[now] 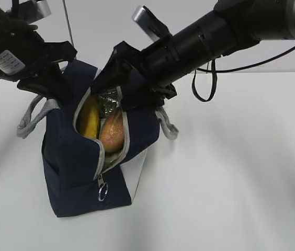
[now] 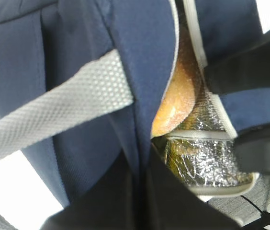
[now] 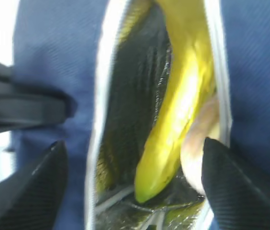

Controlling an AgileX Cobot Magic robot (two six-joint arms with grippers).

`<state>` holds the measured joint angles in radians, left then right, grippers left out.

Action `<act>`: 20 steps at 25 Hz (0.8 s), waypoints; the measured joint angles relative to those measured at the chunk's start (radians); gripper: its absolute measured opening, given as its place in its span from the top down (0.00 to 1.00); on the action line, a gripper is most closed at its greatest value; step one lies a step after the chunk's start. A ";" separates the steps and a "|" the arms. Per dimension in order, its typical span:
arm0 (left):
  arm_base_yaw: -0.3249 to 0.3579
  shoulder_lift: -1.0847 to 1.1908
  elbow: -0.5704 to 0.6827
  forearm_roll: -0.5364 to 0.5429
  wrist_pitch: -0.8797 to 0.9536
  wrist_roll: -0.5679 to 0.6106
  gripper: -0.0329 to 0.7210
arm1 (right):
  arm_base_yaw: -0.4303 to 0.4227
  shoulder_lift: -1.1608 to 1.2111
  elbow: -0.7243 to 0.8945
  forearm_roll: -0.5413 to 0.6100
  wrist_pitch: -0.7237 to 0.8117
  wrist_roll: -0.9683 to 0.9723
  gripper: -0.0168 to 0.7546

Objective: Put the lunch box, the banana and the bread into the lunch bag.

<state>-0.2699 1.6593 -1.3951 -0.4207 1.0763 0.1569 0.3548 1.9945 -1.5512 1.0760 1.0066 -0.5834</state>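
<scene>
The navy lunch bag (image 1: 74,157) stands on the table with its zipper open. Inside, the yellow banana (image 1: 89,123) lies on the left and the golden bread (image 1: 112,133) on the right, against silver foil lining (image 2: 207,163). My left gripper (image 1: 53,86) is shut on the bag's left edge, its jaws pinching navy fabric (image 2: 143,163). Over the mouth of the bag my right gripper (image 1: 117,91) is open, its fingers spread wide (image 3: 134,143) either side of the banana (image 3: 178,110) and bread (image 3: 197,143), holding nothing. The lunch box is hidden.
The bag rests on a white table (image 1: 231,172). Grey webbing handles (image 1: 32,117) hang off both sides of the bag. A metal ring pull (image 1: 102,192) dangles at the front end of the zipper. A black cable (image 1: 205,86) loops under the right arm.
</scene>
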 joint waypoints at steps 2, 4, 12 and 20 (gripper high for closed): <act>0.000 0.000 0.000 0.000 0.000 0.000 0.96 | -0.011 0.000 -0.034 -0.024 0.030 0.000 0.15; 0.000 0.000 0.000 0.000 0.000 0.000 0.96 | -0.020 0.000 -0.075 -0.052 0.064 0.002 0.16; 0.000 0.000 0.000 0.000 0.000 0.000 0.96 | -0.029 0.000 -0.173 -0.261 0.148 0.121 0.19; 0.000 0.000 0.000 0.000 0.001 0.000 0.96 | -0.029 0.000 -0.250 -0.447 0.187 0.239 0.21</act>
<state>-0.2699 1.6593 -1.3951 -0.4207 1.0772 0.1569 0.3259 1.9945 -1.8013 0.6287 1.1941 -0.3443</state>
